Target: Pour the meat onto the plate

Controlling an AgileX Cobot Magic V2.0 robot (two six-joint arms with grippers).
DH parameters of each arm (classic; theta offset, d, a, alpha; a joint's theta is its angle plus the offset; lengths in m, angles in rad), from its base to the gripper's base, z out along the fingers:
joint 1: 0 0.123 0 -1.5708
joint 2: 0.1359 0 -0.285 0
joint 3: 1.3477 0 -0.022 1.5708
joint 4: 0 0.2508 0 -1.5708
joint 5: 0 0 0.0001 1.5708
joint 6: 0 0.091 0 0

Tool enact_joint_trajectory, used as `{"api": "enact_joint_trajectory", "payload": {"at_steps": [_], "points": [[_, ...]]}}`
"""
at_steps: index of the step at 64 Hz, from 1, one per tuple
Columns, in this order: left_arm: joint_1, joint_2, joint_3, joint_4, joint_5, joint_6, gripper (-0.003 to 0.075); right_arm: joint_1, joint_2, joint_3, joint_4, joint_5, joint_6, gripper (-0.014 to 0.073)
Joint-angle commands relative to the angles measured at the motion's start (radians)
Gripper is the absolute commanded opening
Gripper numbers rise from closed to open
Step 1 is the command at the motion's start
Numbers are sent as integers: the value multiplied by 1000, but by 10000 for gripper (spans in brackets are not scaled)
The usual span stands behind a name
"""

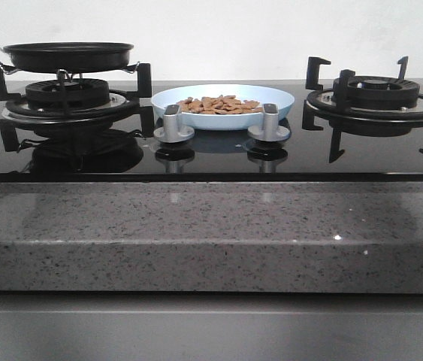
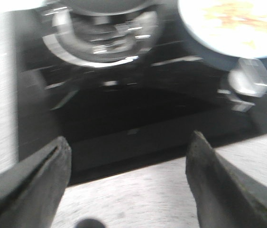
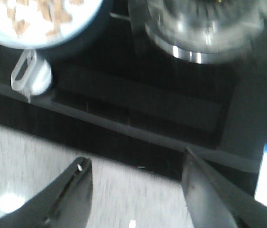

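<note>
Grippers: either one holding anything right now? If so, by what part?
Nothing held. Left gripper and right gripper are both open and empty over the counter edge. The meat sits on the plate.

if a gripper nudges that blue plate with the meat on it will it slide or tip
The plate would likely slide rather than tip: it is wide and shallow, resting on a glossy black stovetop. The meat is a loose heap of small chunks, so a sharp push might scatter some over the low rim.
</note>
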Motion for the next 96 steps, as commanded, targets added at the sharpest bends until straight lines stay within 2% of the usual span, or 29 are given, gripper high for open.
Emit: {"api": "enact_joint_trajectory", "payload": {"at_steps": [1, 20, 35, 42, 52, 61, 96], "points": [[-7, -12, -25, 26, -59, -56, 494, -8, -107, 61, 10, -52, 0, 444], [-7, -66, 20, 26, -85, -92, 494, -8, -370, 262, 1, -64, 12, 444], [-7, -92, 46, 26, -112, -92, 487, -8, -466, 312, -101, -58, 97, 443], [-7, -92, 46, 24, -120, -92, 392, -8, -467, 312, -105, -53, 99, 375], [-7, -92, 46, 24, -136, -92, 150, -8, -466, 312, -105, -55, 99, 111], [-7, -92, 48, 24, -199, -92, -20, -8, -466, 312, -105, -66, 99, -66], [-10, -105, 62, 19, -234, -77, -20, -8, -466, 312, -100, -42, 100, -69]]}}
